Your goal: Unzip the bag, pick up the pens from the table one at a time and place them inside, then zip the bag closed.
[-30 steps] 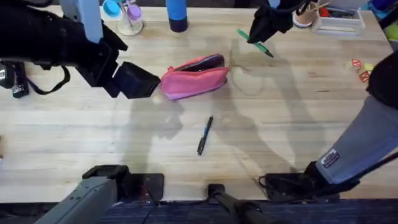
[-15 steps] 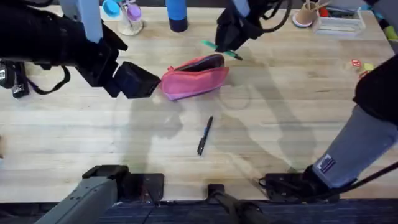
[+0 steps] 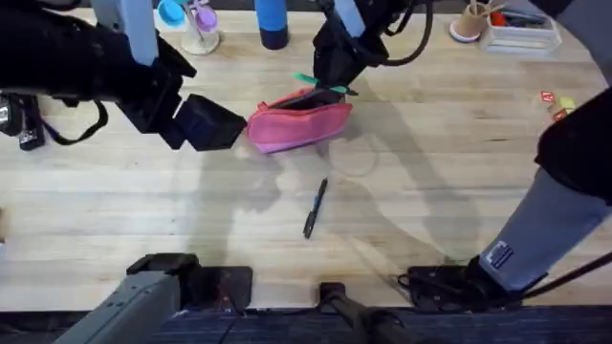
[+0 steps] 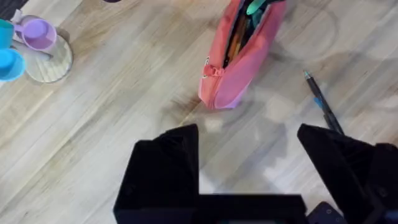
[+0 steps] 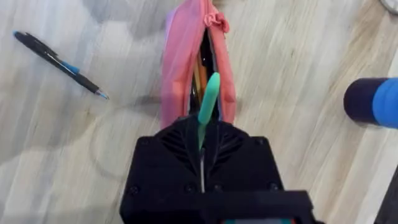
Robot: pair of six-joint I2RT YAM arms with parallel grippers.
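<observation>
The pink bag (image 3: 299,118) lies unzipped on the table (image 3: 449,182), its dark inside showing in the right wrist view (image 5: 180,68). My right gripper (image 3: 331,69) hovers over the bag's far end, shut on the green pen (image 3: 308,80), which lies crosswise in the fingers. The black-and-blue pen (image 3: 315,207) lies on the wood nearer to me, also seen beside the bag (image 5: 59,56). My left gripper (image 3: 218,125) stands open just left of the bag, touching nothing; its view shows the bag (image 4: 242,56) and the dark pen (image 4: 320,102) ahead of its fingers (image 4: 168,162).
At the table's back edge stand a clear jar with light blue and purple tops (image 3: 199,27) and a blue bottle (image 3: 272,24). A cup (image 3: 468,23) and a white tray (image 3: 521,34) sit at the back right. Small red pieces (image 3: 555,105) lie at the right edge.
My right gripper carried the green pen leftward from right of the bag to just above its open top. The left arm, the bag and the dark pen stayed put.
</observation>
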